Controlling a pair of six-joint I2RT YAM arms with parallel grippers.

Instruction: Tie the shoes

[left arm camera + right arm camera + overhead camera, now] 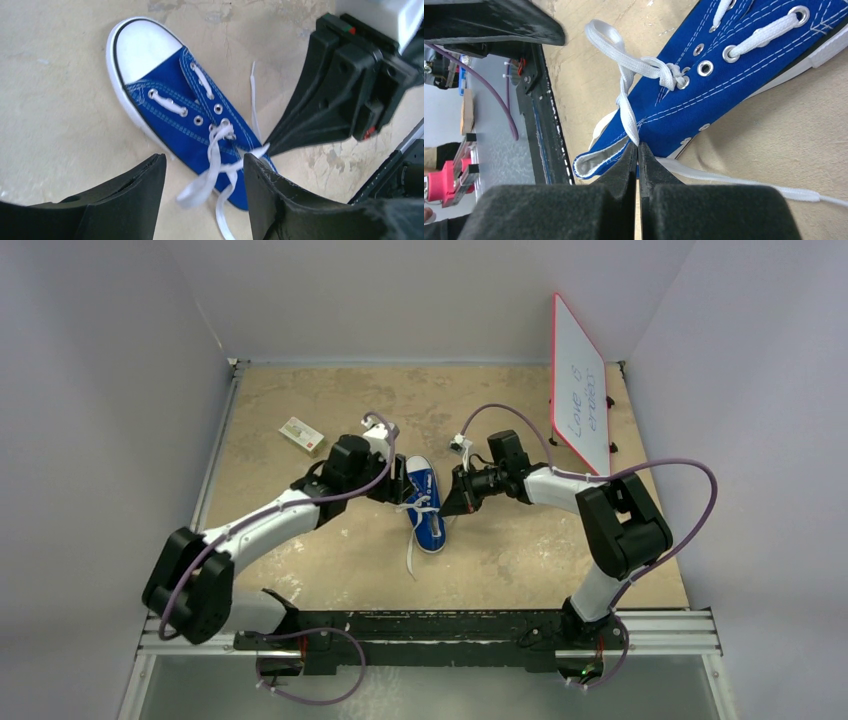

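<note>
Handwriting is seen on the red-edged whiteboard (580,390) at the upper right of the overhead view, but it cannot be read with certainty. The print on the small white-and-red box (301,435) at upper left is too small to tell.

The blue canvas sneaker (427,508) is laid on the tan tabletop (500,550) at frame centre, flanked by both grippers. The right gripper (638,148) is closed tight on a strand of the white laces (626,67) — pinched just beside the heel opening, the strand running up to a knot at the top eyelets. The left gripper (204,160) is held with jaws parted, and a lace loop lies between them, ungripped as far as can be told.

Both arms are reached inward from the lower corners, elbows bent, wrists angled down at the shoe from opposite sides.
</note>
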